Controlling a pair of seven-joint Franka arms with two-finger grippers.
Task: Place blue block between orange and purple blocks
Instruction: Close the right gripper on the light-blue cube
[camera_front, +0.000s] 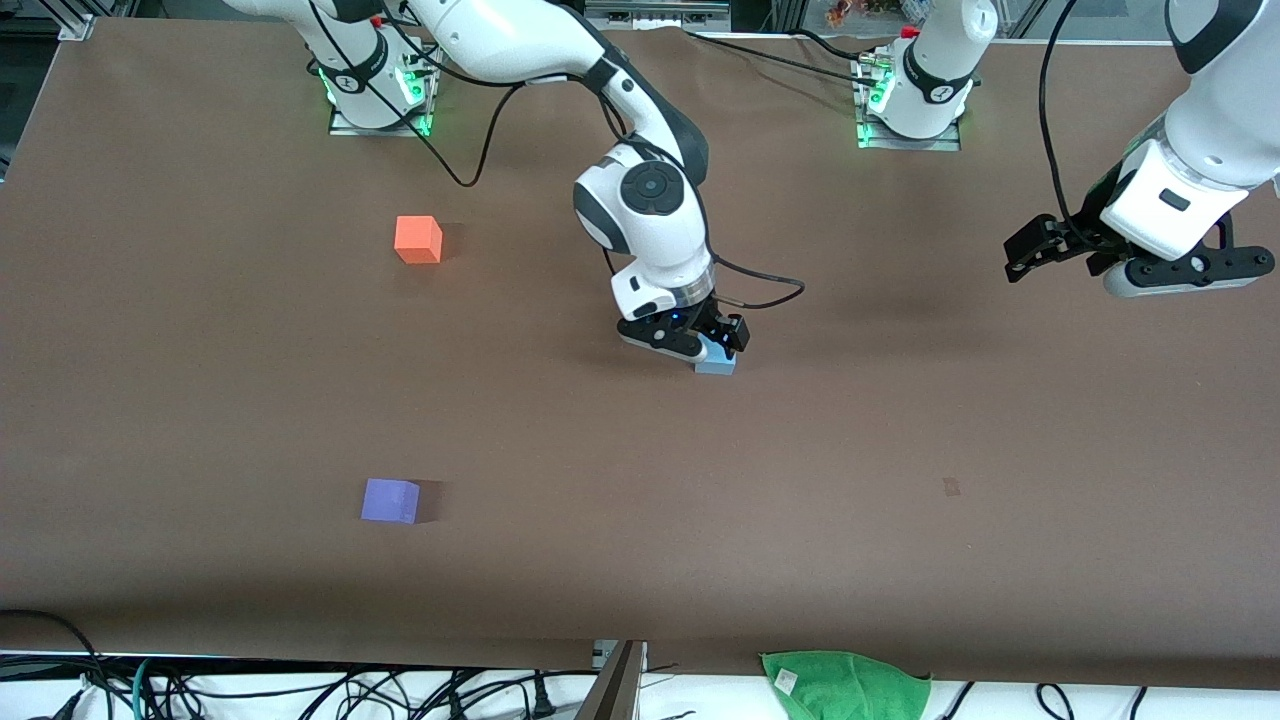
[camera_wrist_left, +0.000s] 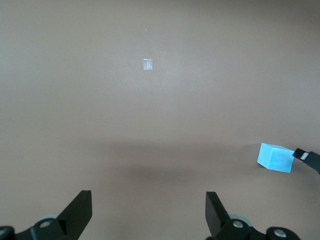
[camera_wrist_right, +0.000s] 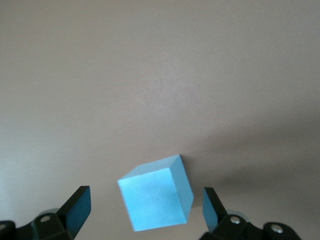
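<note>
- Clearly, the task is at its early part: the blue block (camera_front: 716, 362) lies on the brown worktop (camera_front: 900, 450), near the middle, and it is not yet lifted.
- The right tool (camera_front: 712, 345) is low over this block. In the right wrist view its two fingers (camera_wrist_right: 77, 207) stand apart, one on each side of the cube, and neither seems to touch it.
- The cube sits turned at an angle between the fingers, so I judge that the closing may rotate it a little.
- The orange block (camera_front: 418, 239) is toward the right arm's end of the worktop, and farther from the front camera than the blue one.
- The purple block (camera_front: 390, 500) is at the same end, nearer to the front camera. These two are well apart, and the gap between them holds nothing.
- The left tool (camera_front: 1065, 252) waits in the air over the left arm's end of the worktop, its fingers (camera_wrist_left: 80, 210) spread apart and holding nothing.
- What is left, in my judgement: to close on the blue block, to carry it to the gap, and to set it down there.
</note>
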